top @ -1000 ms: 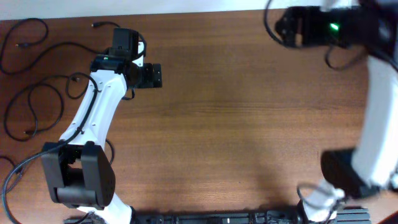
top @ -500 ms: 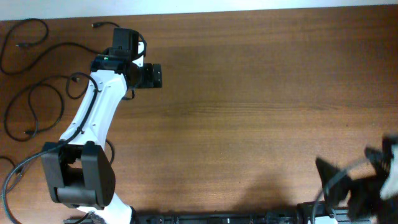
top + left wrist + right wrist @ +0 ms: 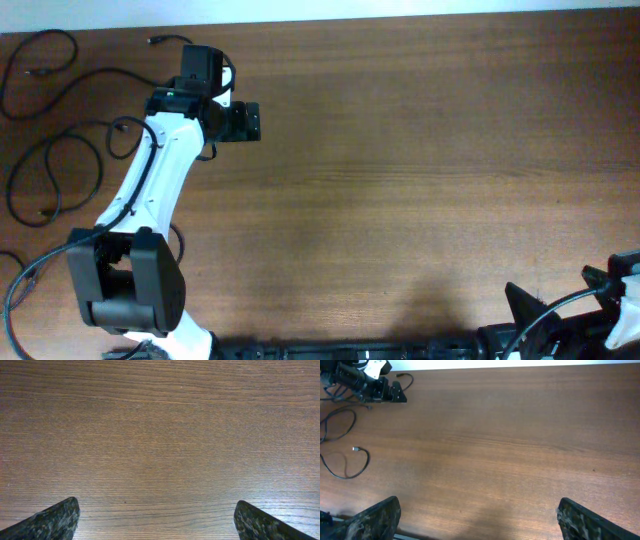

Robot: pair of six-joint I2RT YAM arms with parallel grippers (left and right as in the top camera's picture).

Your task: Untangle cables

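Observation:
Several thin black cables lie spread apart in loose curls at the table's left side: one at the far left corner, one in a big loop beside my left arm, and a plug end near the back edge. The right wrist view shows several cable loops at the left. My left gripper is open and empty over bare wood, to the right of the cables. My right gripper is open and empty, high above the table; its arm is folded at the near right corner.
The wooden table runs to a white back edge. My left arm lies across the left side, next to the cables, with its base at the near left. My left gripper also shows in the right wrist view.
My right arm has swung from the far right corner down to the near right corner. My left arm and the cables have not moved.

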